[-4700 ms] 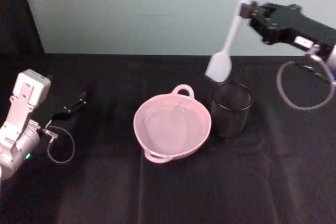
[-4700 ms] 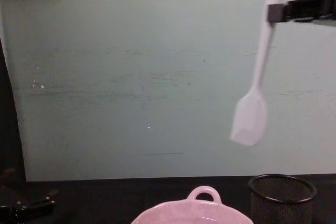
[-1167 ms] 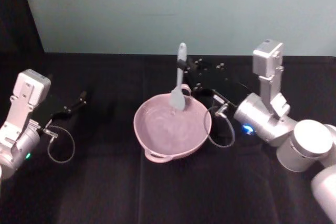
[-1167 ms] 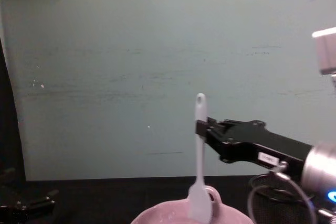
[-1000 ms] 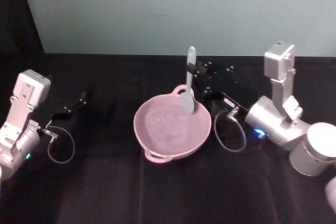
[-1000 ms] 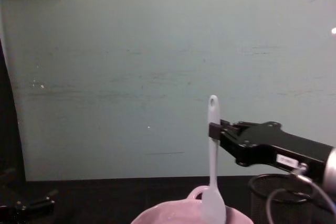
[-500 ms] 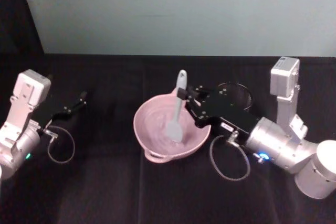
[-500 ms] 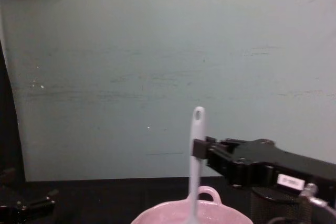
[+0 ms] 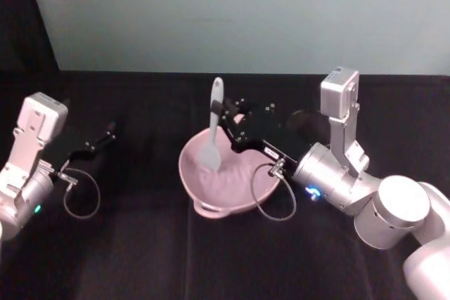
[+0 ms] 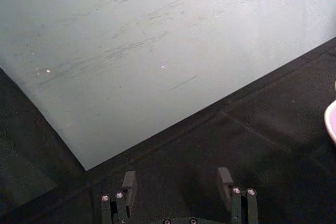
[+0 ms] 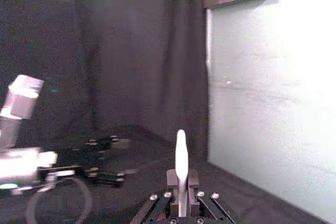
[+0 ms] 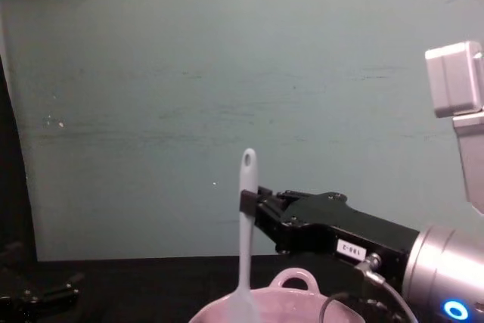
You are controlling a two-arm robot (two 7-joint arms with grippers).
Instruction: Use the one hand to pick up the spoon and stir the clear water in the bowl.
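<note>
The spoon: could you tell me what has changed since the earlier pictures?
The right gripper, shut on the spoon throughout, came down from high on the right, dipped the spoon's head into the bowl and swept it round to the bowl's left side. The bowl and the parked left gripper stayed put.

A black-draped table (image 9: 140, 244) carries the pink bowl (image 9: 211, 200) near its middle

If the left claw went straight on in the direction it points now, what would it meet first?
Likely nothing on the table: the left claw, open, points past the bowl towards the green wall. Depth is unclear, but the wall seems first.
</note>
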